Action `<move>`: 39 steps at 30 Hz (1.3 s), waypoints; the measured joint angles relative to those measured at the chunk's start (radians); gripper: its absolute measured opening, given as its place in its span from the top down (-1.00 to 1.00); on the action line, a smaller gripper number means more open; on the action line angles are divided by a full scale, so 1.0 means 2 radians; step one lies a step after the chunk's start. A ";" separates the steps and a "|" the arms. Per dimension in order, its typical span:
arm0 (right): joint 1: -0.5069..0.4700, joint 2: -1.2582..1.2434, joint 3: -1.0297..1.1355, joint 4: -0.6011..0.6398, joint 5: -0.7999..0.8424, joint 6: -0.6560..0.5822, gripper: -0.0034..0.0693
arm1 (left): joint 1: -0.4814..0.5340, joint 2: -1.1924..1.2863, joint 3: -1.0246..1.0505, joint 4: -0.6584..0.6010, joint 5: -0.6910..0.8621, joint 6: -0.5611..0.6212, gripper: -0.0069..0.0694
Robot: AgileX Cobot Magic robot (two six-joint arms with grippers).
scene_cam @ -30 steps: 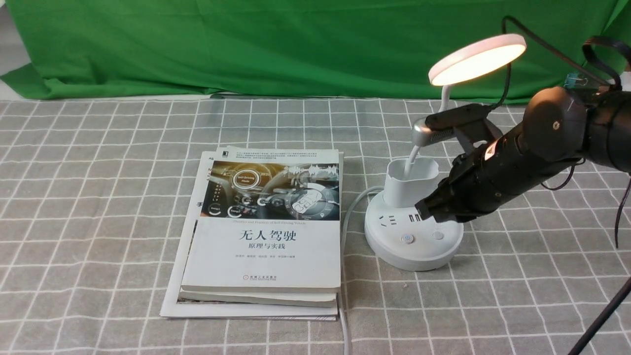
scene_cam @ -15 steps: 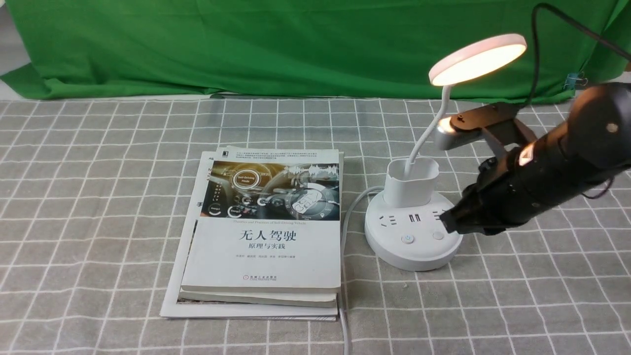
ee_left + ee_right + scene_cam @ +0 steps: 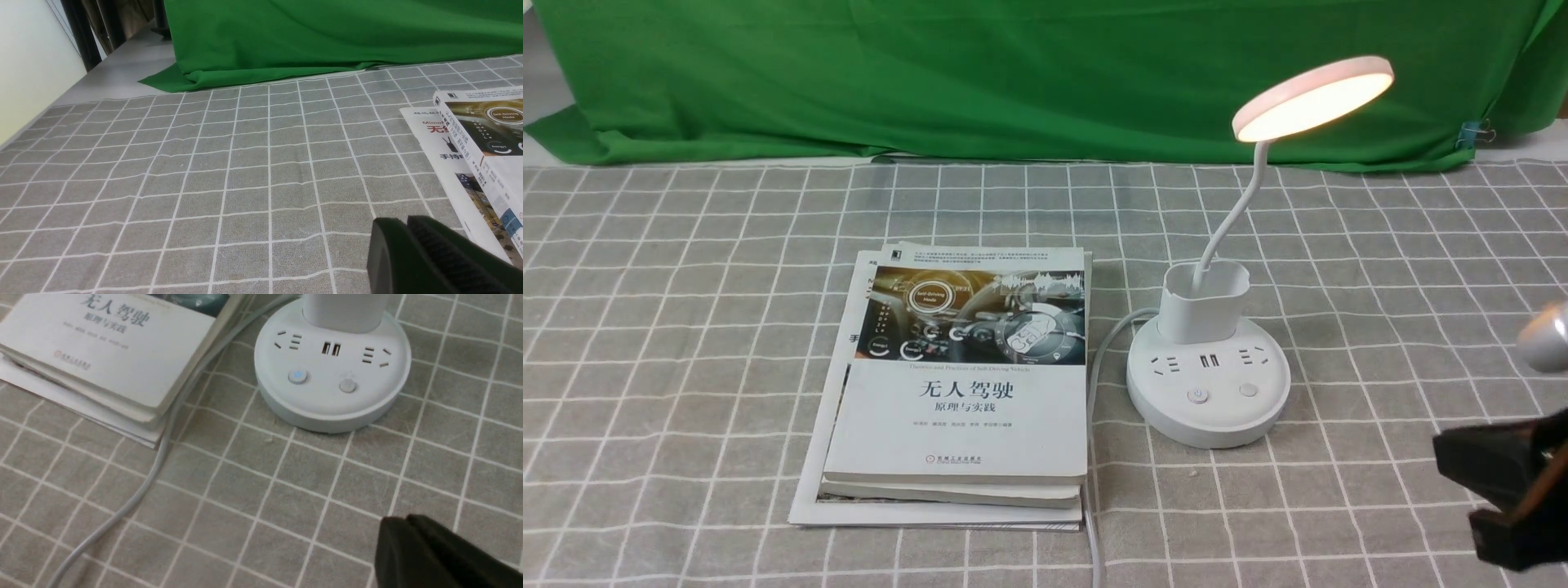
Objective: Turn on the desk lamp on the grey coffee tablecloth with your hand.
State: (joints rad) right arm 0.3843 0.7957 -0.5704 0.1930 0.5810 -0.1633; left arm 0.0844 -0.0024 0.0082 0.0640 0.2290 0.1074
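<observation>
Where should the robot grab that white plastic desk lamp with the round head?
Probably pinch the white plastic desk lamp by its upright cup-shaped holder, from the near side: the holder rises above the wide flat base, while the neck looks thin and bendy.

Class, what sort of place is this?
Probably a robotics lab or test bench: a green cloth backdrop, a black robot arm at the edge, and a lamp staged beside stacked books.
</observation>
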 joint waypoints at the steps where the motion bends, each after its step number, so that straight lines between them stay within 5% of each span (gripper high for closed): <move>1: 0.000 -0.019 0.009 0.000 0.000 0.003 0.76 | 0.000 0.000 0.000 0.000 0.000 0.000 0.77; 14: -0.005 -0.148 0.031 -0.007 -0.010 0.006 0.73 | 0.000 0.000 0.000 0.000 0.000 0.000 0.77; 25: -0.164 -0.342 0.219 -0.016 -0.121 -0.024 0.84 | 0.000 0.000 0.000 0.000 0.000 0.000 0.77; 39: -0.176 -0.397 0.289 -0.029 -0.156 -0.043 0.83 | 0.000 0.000 0.000 0.000 0.000 0.000 0.77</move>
State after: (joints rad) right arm 0.0314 0.0013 0.0072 0.1348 0.2686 -0.2498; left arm 0.0844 -0.0024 0.0082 0.0640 0.2290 0.1068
